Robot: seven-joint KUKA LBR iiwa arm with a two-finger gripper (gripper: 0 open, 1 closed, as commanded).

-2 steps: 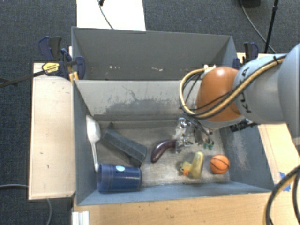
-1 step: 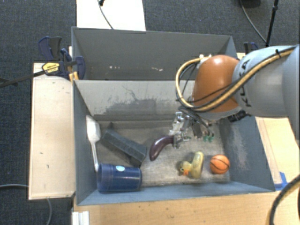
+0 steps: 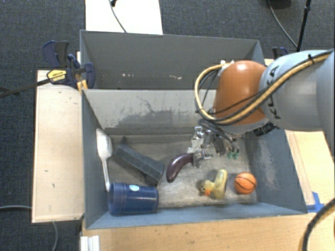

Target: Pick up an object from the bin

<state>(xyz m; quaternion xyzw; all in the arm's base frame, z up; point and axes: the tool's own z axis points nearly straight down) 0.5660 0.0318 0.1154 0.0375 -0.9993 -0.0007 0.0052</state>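
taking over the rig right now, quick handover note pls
Gripper: low in the middle of the bin, right at the upper end of the purple eggplant; I cannot tell whether it has a grip on it.
Things: yellow duck and orange ball front right; dark grey block, white spoon and blue cup on the left.
Done: nothing lifted out; the eggplant looks to lie on the floor.
Left: secure one thing, probably the eggplant, and lift it clear.

The far half of the bin floor (image 3: 152,122) lies partly bare. Beside the hand (image 3: 201,151), a purple aubergine (image 3: 177,167) lies mid-bin; a yellow duck (image 3: 215,184) and orange ball (image 3: 245,182) crowd the near right; a grey block (image 3: 138,162), blue cup (image 3: 133,198) and white spoon (image 3: 103,149) block the near left.
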